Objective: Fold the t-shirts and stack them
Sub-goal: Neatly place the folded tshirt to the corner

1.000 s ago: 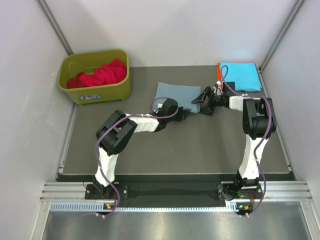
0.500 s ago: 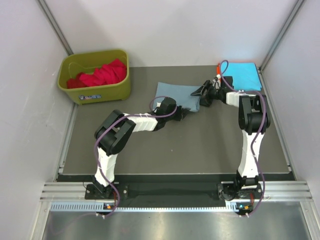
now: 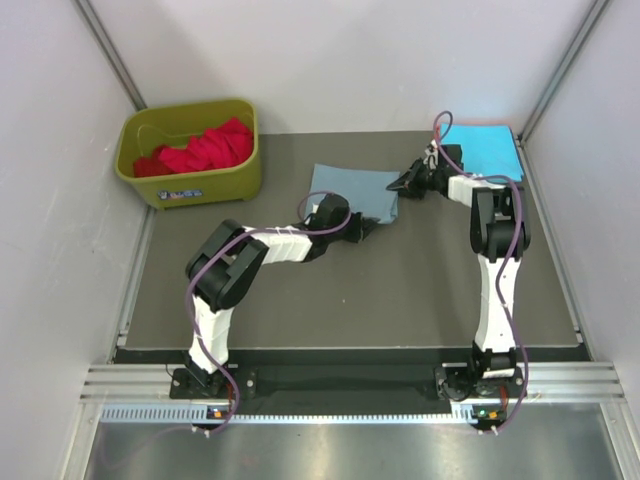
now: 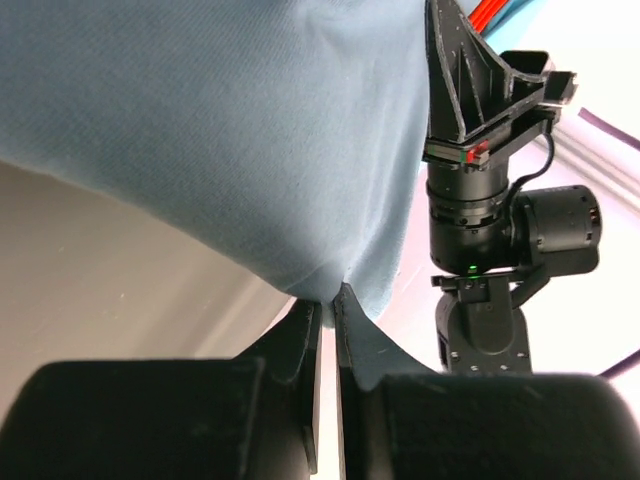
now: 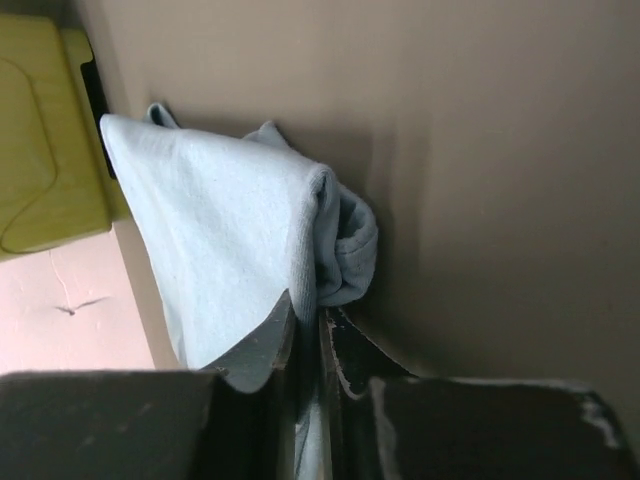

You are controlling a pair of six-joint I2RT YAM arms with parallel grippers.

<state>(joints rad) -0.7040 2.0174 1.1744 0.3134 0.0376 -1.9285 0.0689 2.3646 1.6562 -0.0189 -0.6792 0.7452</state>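
Cloth is pinched tight in both grippers: the left gripper [image 3: 362,228] bites the grey-blue t-shirt [image 3: 350,188] at its 5 o'clock edge, and the right gripper [image 3: 402,184] bites its 3 o'clock side. The shirt lies mid bench [image 3: 330,290], long side running 9 to 3 o'clock. The cyan t-shirt [image 3: 492,150] sits at 2 o'clock from it, nearer the right arm, so I think the shirt should go that way next

The grey-blue t-shirt [image 3: 350,188] in the middle is plain and dusty-looking. The bright blue t-shirt [image 3: 490,150] at the far right is plain too. The red t-shirts [image 3: 205,148] lie in a yellow-green bin [image 3: 190,186] at the far left. The surface [image 3: 400,290] is dark grey-brown. The left hand [image 4: 328,300] and the right hand [image 5: 305,312] are black. The arms [image 3: 285,243] are white and black, with purple wires [image 3: 199,272].
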